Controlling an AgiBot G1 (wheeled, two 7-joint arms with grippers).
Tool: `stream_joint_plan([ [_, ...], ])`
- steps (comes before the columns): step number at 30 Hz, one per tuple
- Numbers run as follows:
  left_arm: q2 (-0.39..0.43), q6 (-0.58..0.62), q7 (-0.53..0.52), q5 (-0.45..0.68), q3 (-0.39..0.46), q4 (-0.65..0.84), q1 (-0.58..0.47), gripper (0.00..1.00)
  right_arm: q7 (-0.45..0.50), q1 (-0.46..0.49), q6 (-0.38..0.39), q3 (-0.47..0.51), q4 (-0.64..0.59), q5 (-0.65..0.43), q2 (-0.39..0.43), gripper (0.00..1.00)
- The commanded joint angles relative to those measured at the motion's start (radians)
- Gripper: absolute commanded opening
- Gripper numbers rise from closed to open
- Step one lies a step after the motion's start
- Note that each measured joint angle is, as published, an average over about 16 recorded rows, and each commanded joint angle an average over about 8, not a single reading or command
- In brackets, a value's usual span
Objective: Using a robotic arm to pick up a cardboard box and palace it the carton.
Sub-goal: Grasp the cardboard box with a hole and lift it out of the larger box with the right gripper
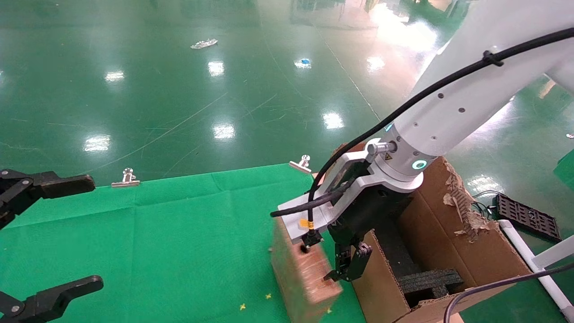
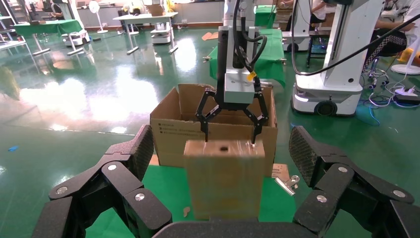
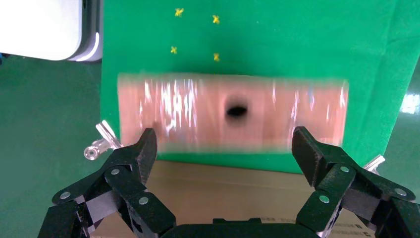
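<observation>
Head view: right gripper (image 1: 334,269) on the robotic arm (image 1: 453,112) spread, unclenched, above cardboard box (image 1: 302,273) standing just beside the carton (image 1: 448,233). Left gripper (image 1: 45,233) parked, fingers apart, well away from carton. Right wrist view: box (image 3: 233,113) blurred, ungrasped.

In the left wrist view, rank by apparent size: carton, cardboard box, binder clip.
1. carton, though partly hidden behind the box
2. cardboard box, nearer the camera, so the gap between these two is unsure
3. binder clip, clearly smallest

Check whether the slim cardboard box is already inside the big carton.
No, the cardboard box stands on the green cloth in front of the carton, outside it.
</observation>
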Motion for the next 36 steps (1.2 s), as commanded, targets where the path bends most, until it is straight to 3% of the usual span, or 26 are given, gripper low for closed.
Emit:
stream_joint_plan([
  [1, 0.000, 0.000, 0.000, 0.000, 0.000, 0.000, 0.000, 1.00, 0.007, 0.009, 0.002, -0.018, 0.000, 0.000, -0.008, 1.00],
  [26, -0.001, -0.001, 0.001, -0.001, 0.002, 0.000, 0.000, 1.00, 0.103, 0.105, 0.018, -0.140, -0.003, 0.003, -0.050, 1.00],
  [29, -0.001, -0.001, 0.001, -0.001, 0.002, 0.000, 0.000, 1.00, 0.195, 0.132, 0.016, -0.156, -0.008, -0.014, -0.054, 1.00],
  [32, -0.001, -0.001, 0.001, -0.002, 0.002, 0.000, 0.000, 1.00, 0.347, 0.144, 0.011, -0.181, -0.019, -0.024, -0.068, 1.00],
  [36, -0.001, -0.001, 0.001, -0.002, 0.003, 0.000, -0.001, 1.00, 0.537, 0.129, 0.004, -0.199, -0.064, 0.031, -0.074, 1.00],
])
